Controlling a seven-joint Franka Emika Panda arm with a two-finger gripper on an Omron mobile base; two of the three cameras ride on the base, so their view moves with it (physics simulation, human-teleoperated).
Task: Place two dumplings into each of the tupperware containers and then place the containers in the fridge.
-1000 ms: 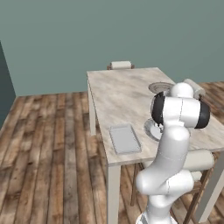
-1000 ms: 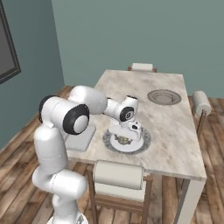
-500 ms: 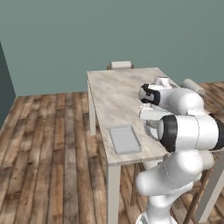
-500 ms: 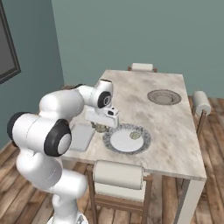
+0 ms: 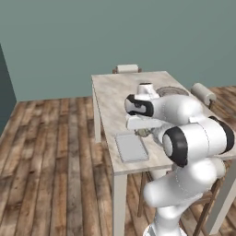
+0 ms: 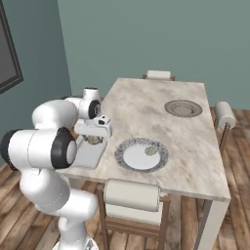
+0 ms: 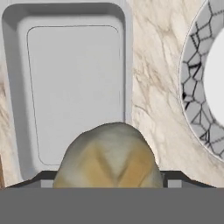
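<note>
The dumpling (image 7: 109, 155) sits close to the hand's camera, held between the fingertips, which show on both sides of it. Beyond it, the container (image 7: 74, 83) loses its near end, and the plate (image 7: 197, 92) gets chopped by the edge.

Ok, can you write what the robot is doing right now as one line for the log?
phase: carrying | gripper: shut on dumpling | position: above tupperware container near plate | container: empty | one dumpling on plate
</note>
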